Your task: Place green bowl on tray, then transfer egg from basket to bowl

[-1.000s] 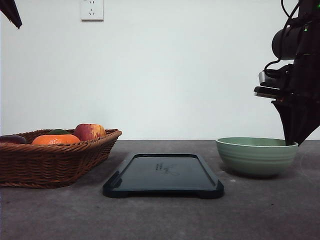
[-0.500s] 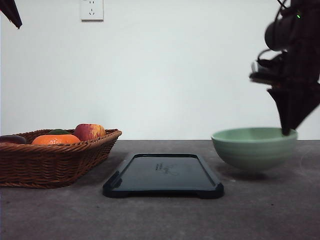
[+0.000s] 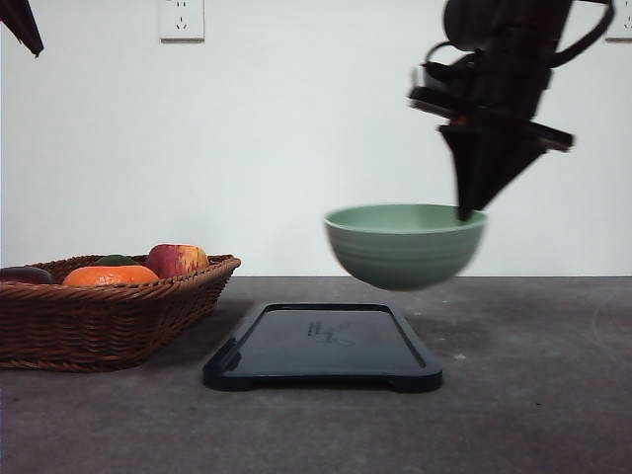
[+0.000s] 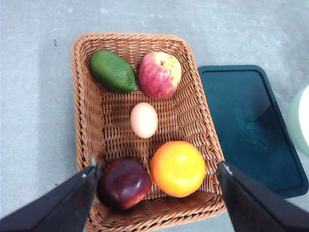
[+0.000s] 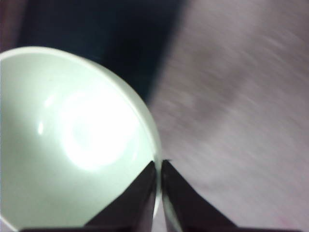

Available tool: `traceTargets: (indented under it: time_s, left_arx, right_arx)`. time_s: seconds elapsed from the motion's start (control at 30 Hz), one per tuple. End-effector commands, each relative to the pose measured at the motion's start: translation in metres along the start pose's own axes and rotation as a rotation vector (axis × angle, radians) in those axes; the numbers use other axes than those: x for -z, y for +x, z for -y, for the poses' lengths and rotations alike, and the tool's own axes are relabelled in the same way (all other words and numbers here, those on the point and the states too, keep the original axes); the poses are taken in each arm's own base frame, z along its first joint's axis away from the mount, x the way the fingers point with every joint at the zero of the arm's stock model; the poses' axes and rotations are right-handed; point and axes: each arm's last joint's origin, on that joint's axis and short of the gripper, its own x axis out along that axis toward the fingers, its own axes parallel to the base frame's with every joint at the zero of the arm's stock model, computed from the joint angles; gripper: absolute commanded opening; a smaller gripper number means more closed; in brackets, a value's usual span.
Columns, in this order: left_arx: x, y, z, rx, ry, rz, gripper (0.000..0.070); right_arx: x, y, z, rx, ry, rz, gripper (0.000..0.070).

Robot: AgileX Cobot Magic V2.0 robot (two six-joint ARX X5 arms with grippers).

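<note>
**Bowl in Transit Above Tray: Risk Points and Markings**

The right tool [image 3: 464, 209] is closed on the rim of the green bowl [image 3: 405, 247], one finger inside the wall and one outside, as the right wrist view confirms. The bowl hangs clear of the counter [image 3: 533, 395], above the right end of the tray [image 3: 321, 348] and not touching it. The left tool [image 4: 157, 193] is spread wide and holds nothing; it hangs over the basket [image 4: 87, 121], where the egg [image 4: 144, 120] lies among an apple [image 4: 160, 74], an orange [image 4: 178, 168], an avocado [image 4: 113, 71] and a dark red fruit [image 4: 124, 182].

Risks, as judged:
- The grip is a single-point pinch on a thin rim. The bowl may pivot or slip out.
- The bowl sits off-centre over the tray. A release here may leave its foot on the raised rim, so it settles tilted or slides off.
- The glossy tray may shift under a hard set-down.
- At the later pick, the egg lies close to the apple and orange; wide fingers may nudge them and roll the egg.

Markings: a faint script mark shows on the tray surface; it is too small to read, possibly a logo. No other writing is legible.
</note>
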Motion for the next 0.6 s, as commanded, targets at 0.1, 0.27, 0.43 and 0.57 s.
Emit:
traceTargets:
  time_s: [0.1, 0.27, 0.43, 0.57]
  left_arx:
    - [-0.007, -0.002, 0.001, 0.009, 0.006, 0.024, 0.0501]
    - [-0.007, -0.002, 0.001, 0.009, 0.006, 0.023, 0.0501]
    - [-0.007, -0.001, 0.001, 0.009, 0.005, 0.02, 0.0501]
    - [-0.007, -0.001, 0.001, 0.009, 0.005, 0.02, 0.0501]
  right_arx:
    - [-0.014, 0.016, -0.012, -0.05, 0.005, 0.002, 0.0008]
    - [-0.03, 0.029, -0.021, -0.066, -0.015, -0.013, 0.0008]
    - [-0.044, 0.046, -0.025, -0.093, -0.013, -0.047, 0.0008]
    - [-0.05, 0.062, -0.025, -0.098, -0.007, -0.084, 0.0008]
